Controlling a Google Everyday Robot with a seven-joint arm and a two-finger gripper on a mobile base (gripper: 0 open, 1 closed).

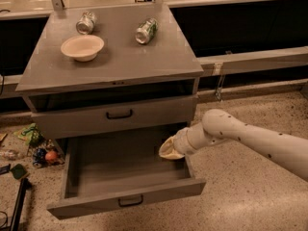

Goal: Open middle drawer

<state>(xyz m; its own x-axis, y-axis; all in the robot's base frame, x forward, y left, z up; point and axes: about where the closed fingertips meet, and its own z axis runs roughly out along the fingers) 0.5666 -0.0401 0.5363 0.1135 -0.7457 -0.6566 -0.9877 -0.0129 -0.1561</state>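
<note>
Middle drawer [120, 170] stands pulled well out from the desk [120, 61], front running left–right, handle [131, 201] nearer the camera and left of the gripper [168, 149] — which hangs over the drawer's right rear corner, spread or pressed together not discernible — opening looks done.

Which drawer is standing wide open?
The middle drawer, pulled far out below the nearly closed upper drawer; the gripper sits at its right inner side.

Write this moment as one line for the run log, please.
grey flat-fronted middle drawer with black bar handle: pulled out | end effector: over its right rear part | grey drawer above: closed
</note>
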